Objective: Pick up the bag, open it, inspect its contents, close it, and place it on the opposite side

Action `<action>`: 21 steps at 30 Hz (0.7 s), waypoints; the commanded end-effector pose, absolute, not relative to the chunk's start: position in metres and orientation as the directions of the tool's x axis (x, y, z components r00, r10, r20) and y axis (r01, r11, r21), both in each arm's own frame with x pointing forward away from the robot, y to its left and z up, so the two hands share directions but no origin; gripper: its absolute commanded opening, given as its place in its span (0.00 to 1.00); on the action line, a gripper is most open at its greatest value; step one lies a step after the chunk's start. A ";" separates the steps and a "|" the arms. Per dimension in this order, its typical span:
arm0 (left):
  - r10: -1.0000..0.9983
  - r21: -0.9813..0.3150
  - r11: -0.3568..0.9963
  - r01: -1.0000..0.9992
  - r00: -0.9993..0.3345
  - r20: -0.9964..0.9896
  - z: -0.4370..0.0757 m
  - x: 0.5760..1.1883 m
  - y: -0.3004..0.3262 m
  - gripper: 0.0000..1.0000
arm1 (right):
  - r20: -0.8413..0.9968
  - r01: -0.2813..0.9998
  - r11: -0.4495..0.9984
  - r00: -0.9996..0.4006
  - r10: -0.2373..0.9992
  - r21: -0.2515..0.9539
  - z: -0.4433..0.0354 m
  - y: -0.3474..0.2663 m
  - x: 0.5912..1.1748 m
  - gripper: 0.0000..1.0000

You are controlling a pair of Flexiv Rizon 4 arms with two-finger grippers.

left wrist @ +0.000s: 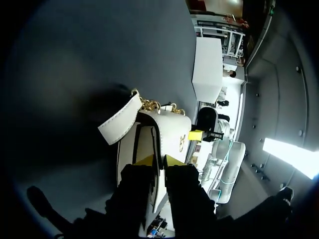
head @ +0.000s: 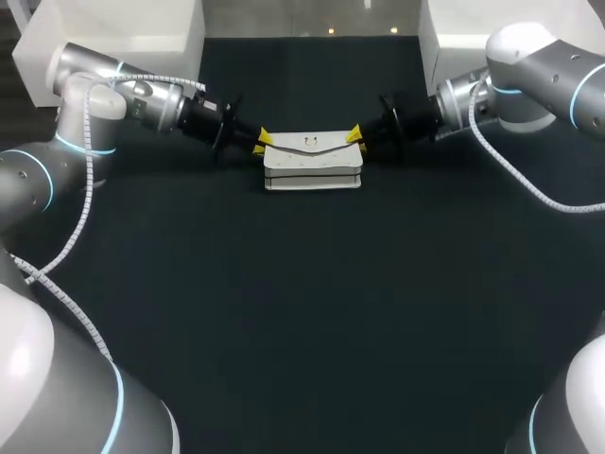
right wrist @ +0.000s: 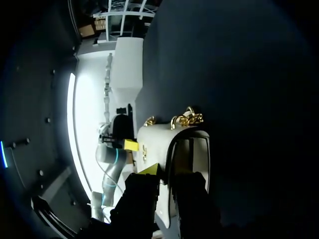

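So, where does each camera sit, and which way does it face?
Head view: above and behind, facing down on the black table; both arms, left tool and right tool flanking the white leather bag.
Left wrist view: on that wrist, facing along its tool to one bag end.
Right wrist view: on that wrist, along its tool, to the opposite end.
Shared: the bag; each wrist sees the other tool.
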State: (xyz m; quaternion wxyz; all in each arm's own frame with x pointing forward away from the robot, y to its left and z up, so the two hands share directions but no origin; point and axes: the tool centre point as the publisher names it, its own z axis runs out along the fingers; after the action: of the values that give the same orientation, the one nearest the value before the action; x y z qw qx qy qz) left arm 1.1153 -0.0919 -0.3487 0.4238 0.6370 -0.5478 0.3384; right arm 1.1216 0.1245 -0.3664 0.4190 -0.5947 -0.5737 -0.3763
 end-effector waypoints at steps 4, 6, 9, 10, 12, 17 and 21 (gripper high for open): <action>-0.403 0.148 -0.042 -0.988 0.152 0.902 -0.348 1.114 -0.092 0.37 | 0.931 0.996 0.018 0.078 0.357 -0.090 -0.369 0.125 1.126 0.29; -0.402 0.145 -0.042 -0.988 0.150 0.903 -0.347 1.114 -0.091 0.37 | 0.932 0.996 0.014 0.080 0.355 -0.090 -0.368 0.126 1.127 0.44; -0.399 0.140 -0.043 -0.989 0.146 0.905 -0.347 1.114 -0.091 0.32 | 0.933 0.996 0.007 0.082 0.350 -0.090 -0.367 0.126 1.127 0.52; -0.398 0.139 -0.044 -0.989 0.145 0.906 -0.347 1.114 -0.091 0.22 | 0.933 0.996 0.006 0.082 0.349 -0.090 -0.367 0.126 1.127 0.49; -0.398 0.139 -0.046 -0.989 0.146 0.906 -0.349 1.115 -0.092 0.00 | 0.934 0.996 0.003 0.084 0.348 -0.090 -0.367 0.126 1.127 0.48; -0.410 0.147 -0.057 -0.987 0.157 0.898 -0.355 1.116 -0.095 0.00 | 0.935 0.995 -0.005 0.093 0.342 -0.098 -0.369 0.127 1.127 0.00; -0.411 0.151 -0.055 -0.987 0.160 0.897 -0.356 1.116 -0.095 0.00 | 0.935 0.995 -0.005 0.094 0.343 -0.098 -0.369 0.127 1.126 0.00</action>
State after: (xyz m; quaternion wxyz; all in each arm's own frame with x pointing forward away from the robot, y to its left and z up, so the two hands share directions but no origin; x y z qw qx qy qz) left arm 1.1159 -0.0919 -0.3532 0.4148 0.6384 -0.5484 0.3459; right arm 1.1229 0.1247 -0.3677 0.4283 -0.6032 -0.5567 -0.3780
